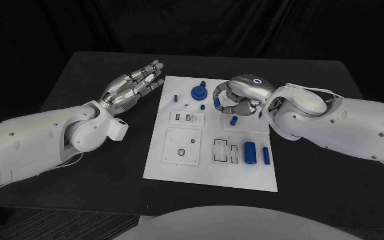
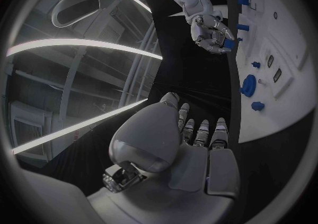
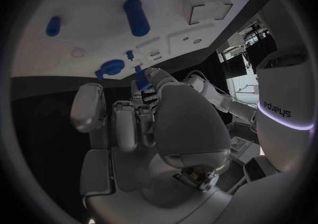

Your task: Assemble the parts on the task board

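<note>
Nearest you on the white board (image 1: pixel 240 180), two blue pegs (image 1: pixel 250 151) lie loose. Farther up, your right hand (image 1: pixel 233 102) pinches a small blue piece (image 3: pixel 142 78) above the board; line it up before lowering. Keep your left hand (image 1: pixel 132 88), spread flat and holding nothing, aside

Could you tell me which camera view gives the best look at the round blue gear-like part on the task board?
The head view: the round blue part lies unobstructed near the task board's far edge, seen from above. The left wrist view shows it edge-on and bent; the right wrist view shows it small, just beyond the right hand.
</note>
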Action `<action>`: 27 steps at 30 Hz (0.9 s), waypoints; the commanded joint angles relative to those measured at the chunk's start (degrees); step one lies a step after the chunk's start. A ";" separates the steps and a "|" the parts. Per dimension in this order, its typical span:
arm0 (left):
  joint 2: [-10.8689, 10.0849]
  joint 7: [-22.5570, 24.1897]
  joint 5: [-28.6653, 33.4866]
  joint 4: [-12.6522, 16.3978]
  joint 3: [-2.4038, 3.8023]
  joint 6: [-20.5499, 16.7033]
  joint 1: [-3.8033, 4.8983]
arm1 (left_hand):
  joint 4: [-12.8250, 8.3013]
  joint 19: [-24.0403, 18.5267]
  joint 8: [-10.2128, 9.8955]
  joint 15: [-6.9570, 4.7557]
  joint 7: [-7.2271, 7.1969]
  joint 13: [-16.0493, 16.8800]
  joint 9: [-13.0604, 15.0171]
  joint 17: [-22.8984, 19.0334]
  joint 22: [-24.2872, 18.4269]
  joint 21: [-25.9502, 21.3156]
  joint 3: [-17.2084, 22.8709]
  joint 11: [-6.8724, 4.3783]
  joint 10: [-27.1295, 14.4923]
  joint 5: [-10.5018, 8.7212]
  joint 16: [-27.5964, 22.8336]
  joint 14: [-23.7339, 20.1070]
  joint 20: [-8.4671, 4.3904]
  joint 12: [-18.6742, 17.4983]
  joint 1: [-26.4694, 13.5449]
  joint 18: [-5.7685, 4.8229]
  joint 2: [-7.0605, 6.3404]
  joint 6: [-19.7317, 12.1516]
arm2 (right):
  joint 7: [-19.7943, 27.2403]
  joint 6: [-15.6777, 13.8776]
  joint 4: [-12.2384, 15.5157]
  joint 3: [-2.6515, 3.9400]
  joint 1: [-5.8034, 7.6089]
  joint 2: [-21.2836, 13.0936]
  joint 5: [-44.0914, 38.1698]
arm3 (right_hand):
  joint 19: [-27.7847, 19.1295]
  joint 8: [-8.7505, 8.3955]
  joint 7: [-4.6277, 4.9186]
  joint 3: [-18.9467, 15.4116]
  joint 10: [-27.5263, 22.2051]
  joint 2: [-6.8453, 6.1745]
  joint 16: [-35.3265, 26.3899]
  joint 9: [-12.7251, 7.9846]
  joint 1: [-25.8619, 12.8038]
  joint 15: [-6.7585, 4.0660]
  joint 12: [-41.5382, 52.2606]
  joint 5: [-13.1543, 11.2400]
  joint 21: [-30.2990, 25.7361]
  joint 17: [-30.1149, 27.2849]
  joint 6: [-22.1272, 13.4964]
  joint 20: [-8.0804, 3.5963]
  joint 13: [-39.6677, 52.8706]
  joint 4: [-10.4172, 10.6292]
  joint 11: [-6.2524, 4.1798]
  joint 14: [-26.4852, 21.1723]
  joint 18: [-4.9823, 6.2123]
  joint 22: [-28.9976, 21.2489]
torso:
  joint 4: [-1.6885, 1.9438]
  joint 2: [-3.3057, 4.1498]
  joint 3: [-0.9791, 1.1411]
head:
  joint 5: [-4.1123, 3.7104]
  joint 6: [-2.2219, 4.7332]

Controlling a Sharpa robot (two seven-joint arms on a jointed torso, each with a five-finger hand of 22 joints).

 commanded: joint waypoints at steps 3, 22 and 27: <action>0.24 0.48 -0.05 0.05 0.04 0.62 -0.07 | 0.02 0.11 0.28 0.33 0.10 0.09 0.05 0.07 0.05 0.30 0.47 0.43 0.04 0.18 0.18 0.10 0.34 0.04 0.62 0.11 -0.07 -0.03 | -1.57 3.95 -1.73 0.04 -1.18 2.89 0.04 | -0.41 0.19 -0.14 0.47 6.16 0.38 -0.11 1.16 -0.42 0.13 0.15 0.44 -0.72 9.94 0.41 -0.02 15.05 0.05 0.52 4.63 0.26 4.17 | 0.07 0.05 -0.01 | 0.16 0.07; 1.06 0.25 -0.05 -0.57 0.04 1.17 -0.07 | -0.02 0.06 0.25 0.35 0.12 0.07 0.02 0.06 0.03 0.27 0.59 0.45 -0.01 0.20 0.16 0.06 0.35 0.03 0.64 0.10 -0.11 -0.26 | -2.19 6.17 -6.32 0.05 -3.25 8.70 0.04 | -0.82 -0.22 0.24 0.77 6.16 0.15 -0.37 1.01 -1.04 0.56 0.15 0.39 -1.68 9.69 -0.01 0.30 15.05 0.03 1.02 4.52 0.42 3.86 | -0.01 0.04 0.08 | 0.25 -0.34; 1.24 0.13 -0.05 -0.69 0.04 1.37 -0.07 | -0.02 0.06 0.25 0.35 0.12 0.07 0.02 0.06 0.03 0.27 0.59 0.45 -0.01 0.20 0.16 0.06 0.35 0.03 0.64 0.10 -0.11 -0.26 | -2.22 6.26 -7.08 0.05 -3.41 9.68 0.04 | -0.89 -0.37 0.34 0.87 6.16 0.11 -0.41 0.94 -1.17 0.66 0.15 0.22 -1.85 9.66 -0.14 0.39 15.05 -0.01 1.13 4.49 0.45 3.82 | 0.01 0.03 0.07 | 0.09 -0.36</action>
